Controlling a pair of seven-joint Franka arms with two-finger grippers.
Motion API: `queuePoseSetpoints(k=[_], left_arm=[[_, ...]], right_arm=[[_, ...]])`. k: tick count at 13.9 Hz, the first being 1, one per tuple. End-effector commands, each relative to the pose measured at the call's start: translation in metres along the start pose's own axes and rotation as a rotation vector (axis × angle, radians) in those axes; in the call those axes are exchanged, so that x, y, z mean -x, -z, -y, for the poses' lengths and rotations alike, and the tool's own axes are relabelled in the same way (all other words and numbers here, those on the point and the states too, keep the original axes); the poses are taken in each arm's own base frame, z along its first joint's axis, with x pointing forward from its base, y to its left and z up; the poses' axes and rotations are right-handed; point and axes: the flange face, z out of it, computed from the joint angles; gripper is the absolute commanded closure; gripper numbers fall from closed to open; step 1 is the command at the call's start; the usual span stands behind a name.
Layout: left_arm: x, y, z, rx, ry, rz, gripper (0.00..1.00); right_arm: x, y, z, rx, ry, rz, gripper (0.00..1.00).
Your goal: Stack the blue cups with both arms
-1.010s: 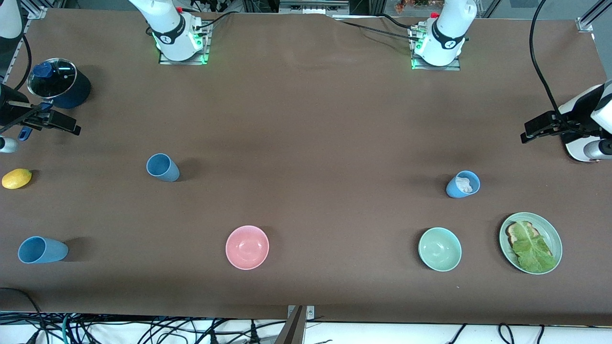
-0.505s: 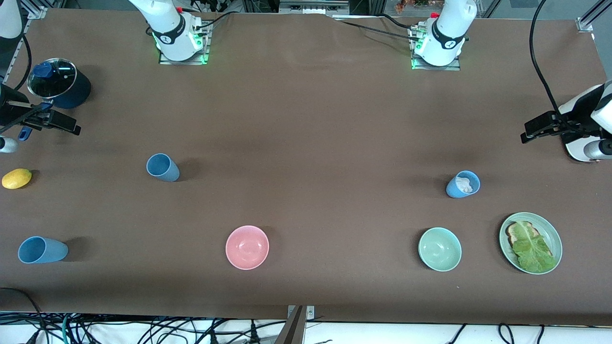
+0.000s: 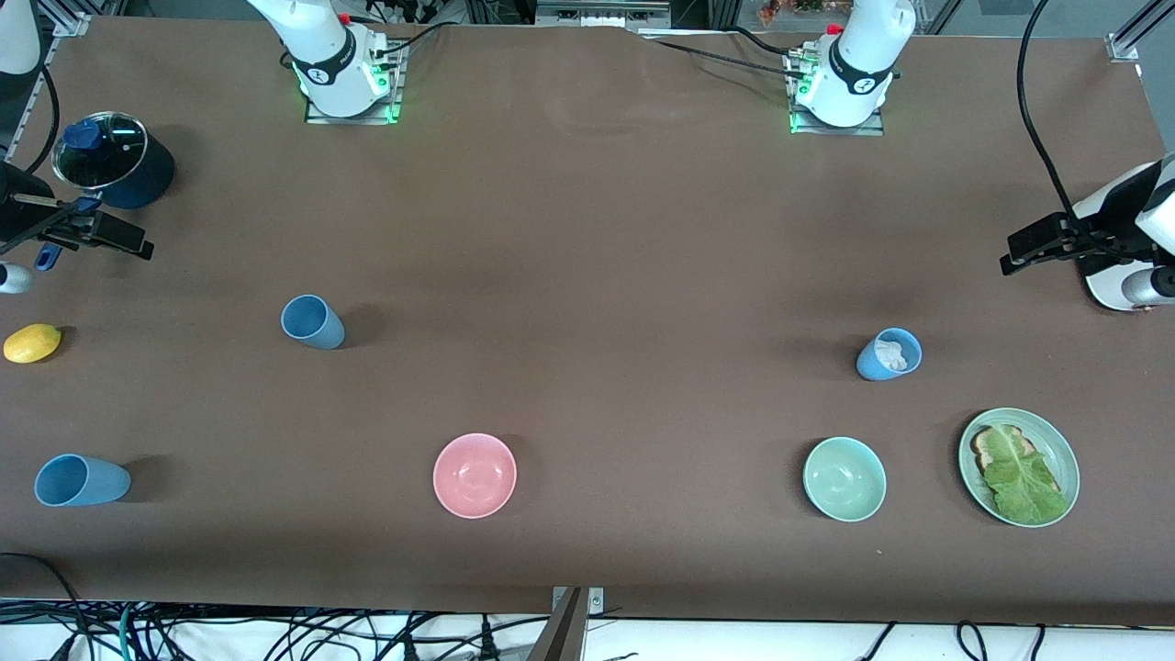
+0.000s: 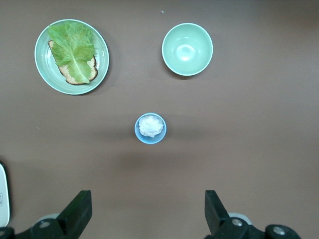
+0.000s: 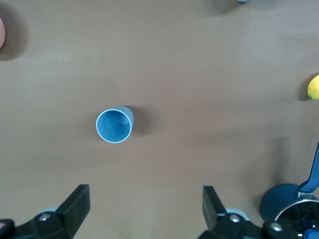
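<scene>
Currently nothing is stacked. The right gripper (image 5: 143, 206), jaws apart and empty, hangs high above an upright empty blue cup (image 5: 114, 125), but not lined up to descend. Another blue cup (image 3: 81, 480) stands near the table edge. The left gripper (image 4: 148, 211), likewise spread and empty, hangs above a cup holding something white (image 4: 150, 128); that filling could obstruct nesting.

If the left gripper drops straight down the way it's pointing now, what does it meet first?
Probably bare table. The open left gripper points down beside the blue cup with white stuff inside, not squarely over it, though depth is unclear.
</scene>
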Motion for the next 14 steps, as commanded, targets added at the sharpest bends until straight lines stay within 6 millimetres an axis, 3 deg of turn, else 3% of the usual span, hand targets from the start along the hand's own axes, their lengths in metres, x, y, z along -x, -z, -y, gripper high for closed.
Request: queuePoseSetpoints(k=[1,14], left_arm=[[0.0053,0.0112,-0.0001,-0.010,-0.020,-0.021,0.00],[0.0027,0.0071,-0.0055,-0.012,-0.029,-0.012,0.00]], right_arm=[[-0.0005,0.0029,-0.0016,-0.018,0.002,-0.001,0.00],[0.0004,0.0002,-0.0028,-0.007,0.030,0.014,0.00]])
